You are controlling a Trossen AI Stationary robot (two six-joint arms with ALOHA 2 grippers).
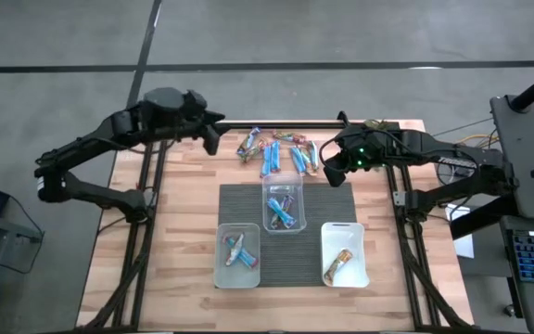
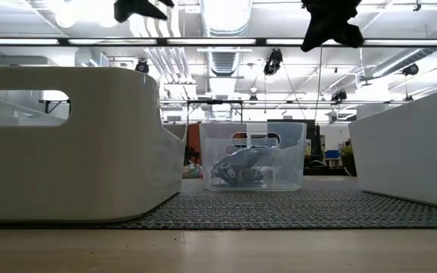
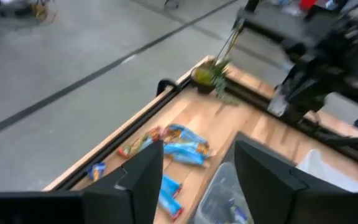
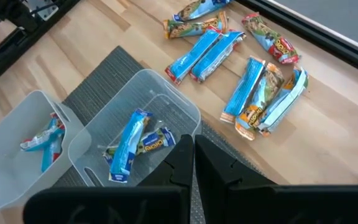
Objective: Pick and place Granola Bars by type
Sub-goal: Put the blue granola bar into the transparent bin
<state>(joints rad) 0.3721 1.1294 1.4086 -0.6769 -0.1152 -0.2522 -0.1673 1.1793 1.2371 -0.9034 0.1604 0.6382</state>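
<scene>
Several loose granola bars (image 1: 276,153), mostly blue with some orange ones, lie flat on the wood at the table's far middle; they also show in the right wrist view (image 4: 253,87) and the left wrist view (image 3: 179,149). My right gripper (image 1: 327,174) hovers shut and empty (image 4: 194,146) just right of the pile, above the far right corner of the middle clear tub (image 1: 267,199). That tub holds blue bars (image 4: 129,146). My left gripper (image 1: 213,134) hangs open and empty (image 3: 197,152) in the air left of the pile.
A grey mat (image 1: 239,199) carries three tubs: the middle one, a near-left one (image 1: 221,269) with blue bars (image 4: 42,140), and a near-right white one (image 1: 355,232) with an orange bar (image 1: 339,264). A small green plant (image 1: 375,123) stands at the far right corner.
</scene>
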